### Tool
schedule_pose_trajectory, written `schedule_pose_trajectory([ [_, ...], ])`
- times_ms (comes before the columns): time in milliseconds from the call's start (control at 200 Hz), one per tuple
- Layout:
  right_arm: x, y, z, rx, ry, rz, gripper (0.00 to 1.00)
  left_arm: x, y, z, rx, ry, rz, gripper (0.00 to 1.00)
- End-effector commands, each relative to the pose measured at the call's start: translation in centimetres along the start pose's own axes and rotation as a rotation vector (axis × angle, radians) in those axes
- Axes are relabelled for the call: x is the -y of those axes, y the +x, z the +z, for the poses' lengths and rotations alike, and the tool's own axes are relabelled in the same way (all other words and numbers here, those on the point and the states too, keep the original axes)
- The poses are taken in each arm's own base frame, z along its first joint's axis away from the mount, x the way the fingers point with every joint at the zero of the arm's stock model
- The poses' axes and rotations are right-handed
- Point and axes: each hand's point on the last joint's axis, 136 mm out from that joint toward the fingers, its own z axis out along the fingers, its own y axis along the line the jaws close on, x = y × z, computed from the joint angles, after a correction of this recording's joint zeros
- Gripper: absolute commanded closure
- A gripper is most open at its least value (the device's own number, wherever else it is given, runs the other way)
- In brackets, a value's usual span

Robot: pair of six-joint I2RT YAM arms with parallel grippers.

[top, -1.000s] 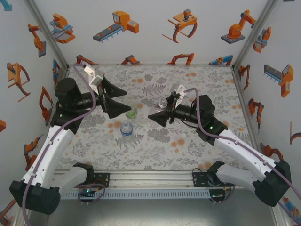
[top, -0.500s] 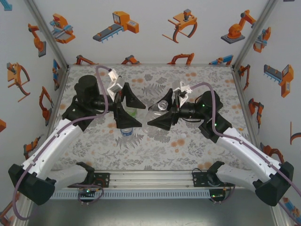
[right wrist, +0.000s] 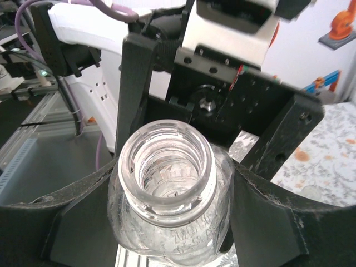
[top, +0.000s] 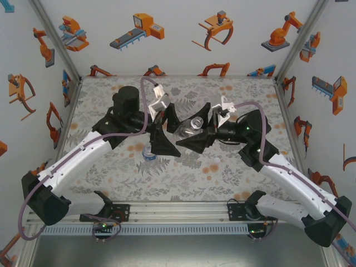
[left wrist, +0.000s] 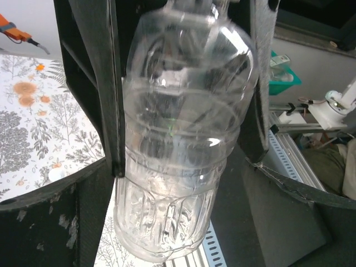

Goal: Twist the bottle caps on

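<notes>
The small clear plastic bottle (left wrist: 178,139) is glossy, fluted near its base and smooth at the shoulder. Matt black plastic fingers (left wrist: 50,233) of the left gripper (left wrist: 181,167) carry pale scuffs. The floral-print tabletop (top: 194,172) looks matt; the white arm shells (top: 72,167) are smooth plastic; the grooved rail (top: 178,214) is bare metal

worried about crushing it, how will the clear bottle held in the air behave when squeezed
The clear bottle looks empty and thin-walled, so probably very light and apt to dent under firm jaws. Its glossy wall could slip or twist. The open, uncapped mouth likely lets it give more easily.
</notes>
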Motion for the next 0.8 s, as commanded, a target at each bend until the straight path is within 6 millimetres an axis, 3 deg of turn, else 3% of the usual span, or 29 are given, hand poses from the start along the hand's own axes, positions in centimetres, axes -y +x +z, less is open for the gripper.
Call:
schedule_pose_trajectory([
  [0, -0.7, -2.8, -0.7, 0.086, 0.037, -0.105, 1.0, 0.7, -0.9, 0.5, 0.004, 0.027, 0.048, 0.18],
  [310, -0.7, -2.6, -0.9, 0.081, 0.044, -0.105, 1.0, 0.6, -1.3, 2.0, 0.015, 0.058, 0.055, 0.28],
  [791, -0.5, -2.4, -1.2, 0.078, 0.069, -0.117, 1.0, 0.8, -1.6, 2.9, 0.016, 0.091, 0.043, 0.41],
])
